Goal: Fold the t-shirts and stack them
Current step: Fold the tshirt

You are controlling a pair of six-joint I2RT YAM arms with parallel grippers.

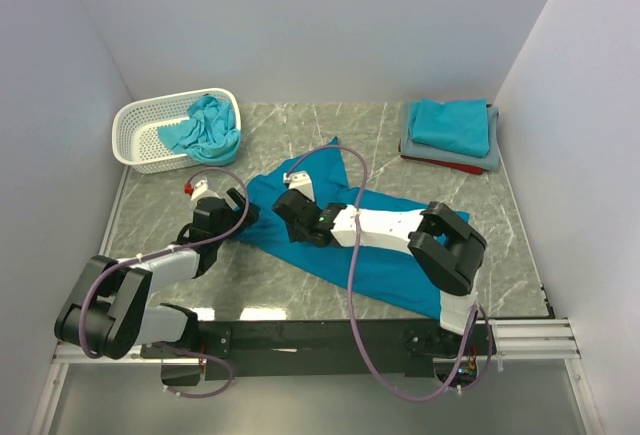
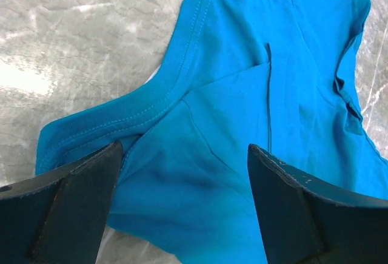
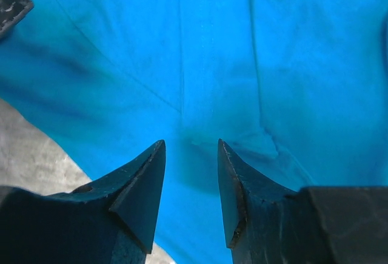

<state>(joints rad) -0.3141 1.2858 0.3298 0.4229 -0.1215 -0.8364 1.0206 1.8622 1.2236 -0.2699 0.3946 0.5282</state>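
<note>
The blue t-shirt (image 1: 390, 265) lay slantwise on the bench (image 1: 300, 125). The left claw (image 2: 185, 148), wide open and empty, hovered at its collar end. The right claw (image 3: 191, 142), half open, hung over its middle, holding nothing.

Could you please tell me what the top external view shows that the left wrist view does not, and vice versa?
Only the top external view shows the white basket holding a crumpled turquoise shirt, and the folded stack at the table's far right. Only the left wrist view shows the stitched neckline up close and the left gripper with jaws wide apart. Both show the blue t-shirt lying spread on the marble table.
</note>
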